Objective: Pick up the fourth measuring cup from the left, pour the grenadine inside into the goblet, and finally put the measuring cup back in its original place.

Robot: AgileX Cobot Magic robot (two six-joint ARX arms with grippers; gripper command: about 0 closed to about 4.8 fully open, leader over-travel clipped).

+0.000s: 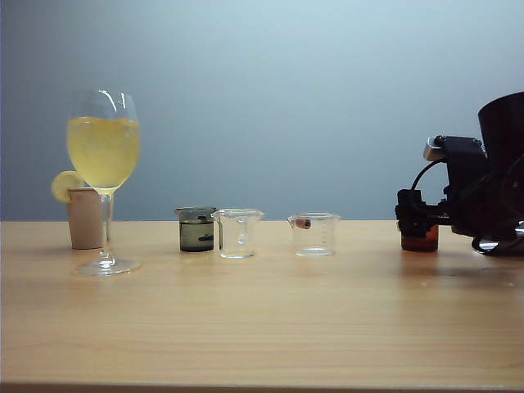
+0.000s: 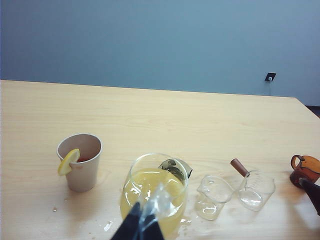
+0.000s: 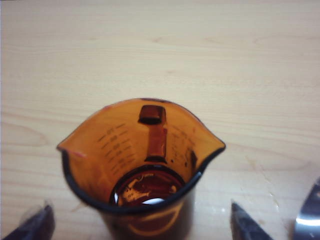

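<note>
The fourth measuring cup (image 3: 142, 170), amber with a pour lip, is seen standing upright on the bench (image 1: 262, 327) at the right end of the row, well apart from the goblet (image 1: 103, 164) at the far left; a little of the grenadine (image 3: 146, 188) lies dark red in its bottom. The right gripper (image 3: 142, 220) is placed around the cup, its jaws spread wide with one dark fingertip on each side and a gap to the cup wall on both; nothing is clamped yet. The left gripper (image 2: 141, 227) is held above the goblet, which is filled with a pale yellow drink; its jaws are closed together, with nothing between them.

Several risks are judged from here; if the jaws are closed off-centre the light cup may be pushed sideways or tipped, and the syrup spilled on the bench; a grip too close to the flared lip may slip as the cup is lifted. On the long carry leftward, the clear cup with a brown handle (image 1: 314, 234), the second clear cup (image 1: 237, 232) and the dark tinted cup (image 1: 196, 228) could be clipped; the tall goblet could be toppled if its rim is struck during the pour.
</note>
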